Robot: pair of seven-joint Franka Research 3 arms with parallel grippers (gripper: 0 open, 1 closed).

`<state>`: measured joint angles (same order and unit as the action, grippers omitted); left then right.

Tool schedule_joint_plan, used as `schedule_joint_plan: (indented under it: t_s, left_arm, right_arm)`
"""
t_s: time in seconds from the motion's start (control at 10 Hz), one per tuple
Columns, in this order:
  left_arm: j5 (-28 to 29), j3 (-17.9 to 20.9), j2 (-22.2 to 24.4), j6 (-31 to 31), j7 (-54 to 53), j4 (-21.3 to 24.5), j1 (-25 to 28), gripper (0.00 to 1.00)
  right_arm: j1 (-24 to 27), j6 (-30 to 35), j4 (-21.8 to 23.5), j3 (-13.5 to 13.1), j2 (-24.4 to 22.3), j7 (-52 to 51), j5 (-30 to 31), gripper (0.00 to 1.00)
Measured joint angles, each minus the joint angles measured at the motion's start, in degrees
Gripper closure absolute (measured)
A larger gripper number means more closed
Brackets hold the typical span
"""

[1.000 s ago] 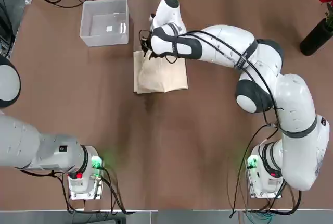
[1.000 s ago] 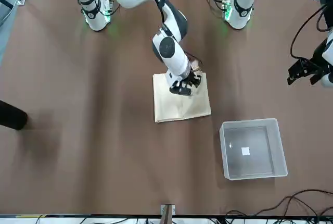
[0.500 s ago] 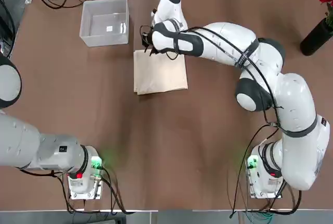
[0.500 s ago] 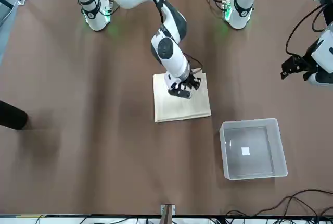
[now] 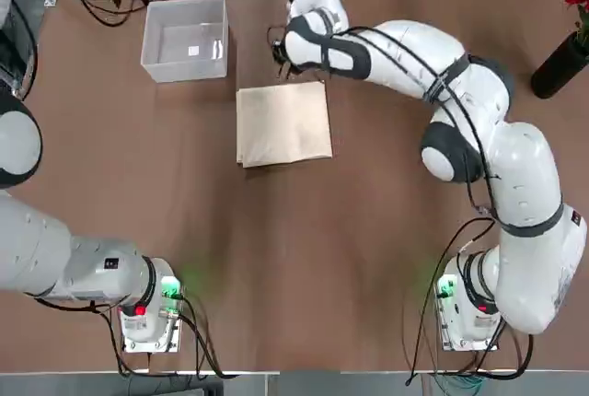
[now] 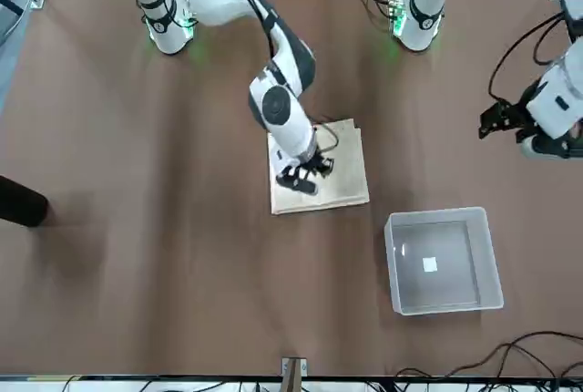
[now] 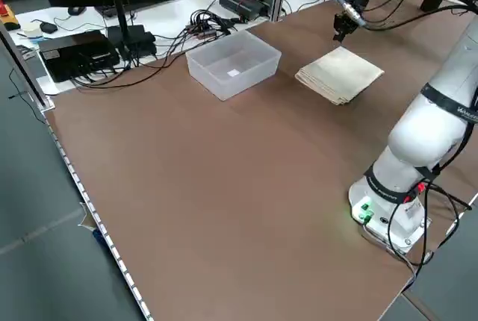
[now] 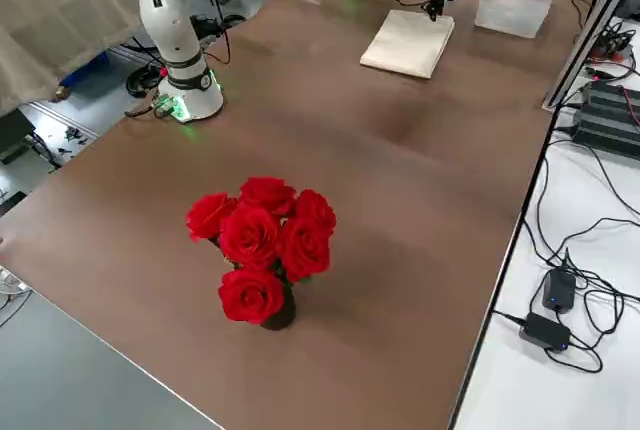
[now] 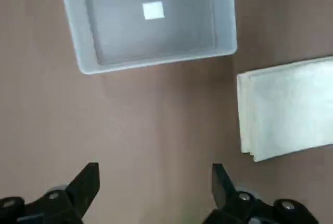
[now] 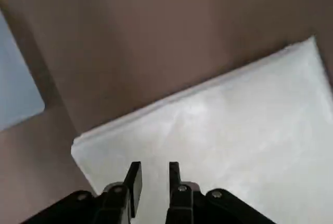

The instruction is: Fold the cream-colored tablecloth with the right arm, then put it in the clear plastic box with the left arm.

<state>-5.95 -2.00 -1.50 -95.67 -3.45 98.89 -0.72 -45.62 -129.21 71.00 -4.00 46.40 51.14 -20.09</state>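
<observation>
The cream-colored tablecloth (image 5: 283, 123) lies folded into a flat, stacked rectangle on the brown table (image 5: 304, 267), its layered edges showing along one side in the left wrist view. The clear plastic box (image 5: 185, 38) stands near the cloth, off one of its far corners and apart from it — empty but for a small white label on its bottom.

The right gripper (image 6: 304, 176) hangs above the cloth's far edge, clear of the fabric; its fingers (image 10: 134, 182) stand close together with only a narrow gap between them, and nothing is pinched there. The right arm (image 5: 433, 92) reaches in a long arc across the table to that spot.

The left gripper (image 9: 151, 185) hovers over bare table well to the side of the cloth, looking down on both the box and the cloth's folded edge — its fingers spread wide and holding nothing.

A bunch of red roses (image 8: 262, 240) in a dark vase stands well away from the cloth, near the table's right edge.
</observation>
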Motion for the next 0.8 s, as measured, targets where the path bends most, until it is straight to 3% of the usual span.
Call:
schedule_joint_plan:
  t_s: [0.1, 0.2, 0.3, 0.4, 0.6, 0.8]
  left_arm:
    - [-1.5, -0.2, -0.1, -0.7, 0.5, 1.8, 0.0, 0.13]
    - [-2.9, -0.6, -0.2, -2.9, 1.0, 4.2, 0.0, 0.14]
    - [-3.8, -1.6, -0.3, -6.4, 1.2, 7.4, 0.0, 0.11]
    - [-4.3, -3.2, -0.5, -11.0, 1.3, 10.9, 0.0, 0.01]
    - [-6.7, -8.2, -0.9, -24.6, 2.8, 20.3, -0.1, 0.0]
    - [-12.2, -11.3, -2.7, -33.0, 3.0, 26.8, -0.2, 0.0]
  right_arm:
    - [1.8, 1.7, -0.1, -0.1, -0.2, -2.3, 0.1, 0.72]
    - [3.5, 3.8, -0.2, -0.2, -0.7, -5.0, 0.2, 0.72]
    - [5.3, 5.9, -0.3, -0.2, -1.4, -7.2, 0.2, 0.72]
    - [7.0, 7.8, -0.4, -0.3, -2.1, -9.4, 0.2, 0.73]
    - [10.6, 11.7, -0.6, -0.4, -3.5, -14.2, 0.3, 0.74]
    - [13.9, 15.3, -0.7, -0.4, -5.1, -18.6, 0.5, 0.74]
